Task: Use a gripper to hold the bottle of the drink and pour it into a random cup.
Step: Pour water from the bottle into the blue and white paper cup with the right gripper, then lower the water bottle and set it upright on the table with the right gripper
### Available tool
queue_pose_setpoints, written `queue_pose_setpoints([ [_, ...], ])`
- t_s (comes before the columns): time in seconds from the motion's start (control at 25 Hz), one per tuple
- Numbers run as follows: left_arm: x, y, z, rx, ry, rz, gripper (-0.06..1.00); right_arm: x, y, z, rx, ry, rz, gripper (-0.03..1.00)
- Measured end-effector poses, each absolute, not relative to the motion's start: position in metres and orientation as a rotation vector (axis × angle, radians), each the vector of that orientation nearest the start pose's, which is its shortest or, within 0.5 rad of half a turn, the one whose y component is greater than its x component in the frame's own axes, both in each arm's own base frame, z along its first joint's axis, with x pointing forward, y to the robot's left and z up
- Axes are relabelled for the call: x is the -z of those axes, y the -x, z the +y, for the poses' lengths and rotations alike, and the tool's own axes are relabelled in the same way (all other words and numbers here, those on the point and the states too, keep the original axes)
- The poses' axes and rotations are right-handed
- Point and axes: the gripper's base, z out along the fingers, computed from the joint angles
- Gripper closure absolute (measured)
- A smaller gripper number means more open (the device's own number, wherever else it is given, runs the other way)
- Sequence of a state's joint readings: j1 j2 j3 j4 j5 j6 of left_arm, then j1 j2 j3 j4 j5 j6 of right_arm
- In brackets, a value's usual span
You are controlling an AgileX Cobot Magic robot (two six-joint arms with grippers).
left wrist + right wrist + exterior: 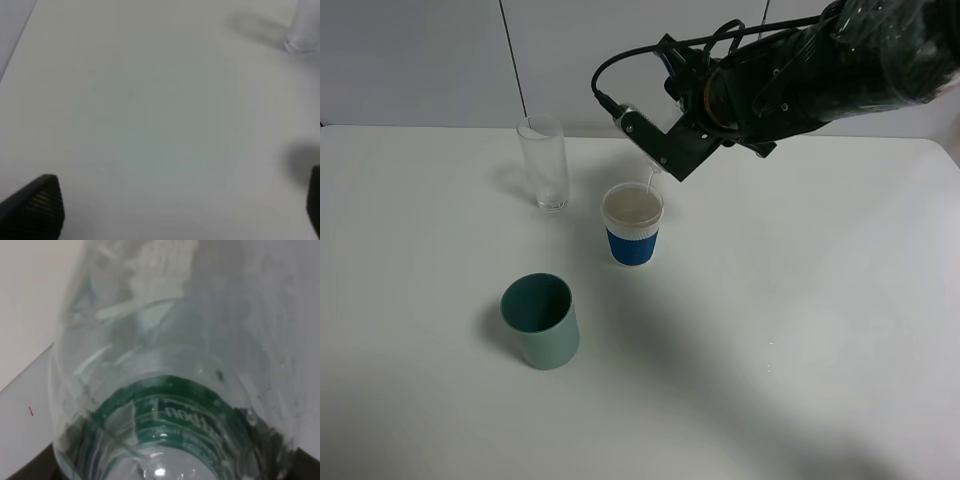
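My right gripper (682, 148) hangs above the table's far middle, shut on the bottle of the drink (160, 390). The clear bottle with its green label fills the right wrist view and is tipped down. From the exterior high view the arm hides most of it. A thin stream of liquid (651, 182) runs from it into the cup (633, 225), a white paper cup with a blue sleeve, which holds pale liquid. My left gripper (172, 210) is out of the exterior high view; its black fingertips (35, 207) stand wide apart over bare table.
A tall clear glass (543, 162) stands upright to the left of the cup and shows as a blur (302, 30) in the left wrist view. A teal-green plastic cup (540, 320) stands nearer the front. The white table (800, 330) reaches a pale wall at the back.
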State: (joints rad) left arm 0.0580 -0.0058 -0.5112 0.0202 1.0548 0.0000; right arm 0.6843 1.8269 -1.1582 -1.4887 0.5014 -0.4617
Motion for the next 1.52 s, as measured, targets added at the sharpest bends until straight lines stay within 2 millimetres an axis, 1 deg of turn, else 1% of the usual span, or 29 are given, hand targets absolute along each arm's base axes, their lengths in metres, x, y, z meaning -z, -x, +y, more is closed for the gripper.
queue_pose_setpoints([
  [0.28,-0.281,0.007,0.001,-0.061,0.06,2.021,-0.04,-0.22,-0.334,0.217,1.188,2.202,0.928,0.42],
  [0.44,-0.281,0.007,0.001,-0.061,0.06,2.021,-0.04,-0.219,-0.333,0.22,1.091,2.111,1.033,0.42],
  [0.64,-0.281,0.007,0.001,-0.061,0.06,2.021,-0.04,-0.216,-0.33,0.224,0.867,1.909,1.291,0.42],
  [0.8,-0.281,0.007,0.001,-0.061,0.06,2.021,-0.04,-0.215,-0.33,0.223,0.729,1.737,1.469,0.42],
  [0.92,-0.281,0.007,0.001,-0.061,0.06,2.021,-0.04,-0.22,-0.333,0.217,0.614,1.583,1.599,0.42],
  [1.04,-0.281,0.007,0.001,-0.059,0.06,2.021,-0.04,-0.231,-0.335,0.208,0.496,1.412,1.706,0.42],
  [1.2,-0.281,0.007,0.001,-0.059,0.06,2.021,-0.04,-0.245,-0.338,0.196,0.336,1.211,1.799,0.42],
  [1.4,-0.281,0.007,0.001,-0.059,0.06,2.021,-0.04,-0.262,-0.339,0.187,0.153,1.033,1.826,0.42],
  [1.52,-0.281,0.007,0.001,-0.059,0.06,2.021,-0.04,-0.264,-0.343,0.182,0.062,0.941,1.849,0.42],
])
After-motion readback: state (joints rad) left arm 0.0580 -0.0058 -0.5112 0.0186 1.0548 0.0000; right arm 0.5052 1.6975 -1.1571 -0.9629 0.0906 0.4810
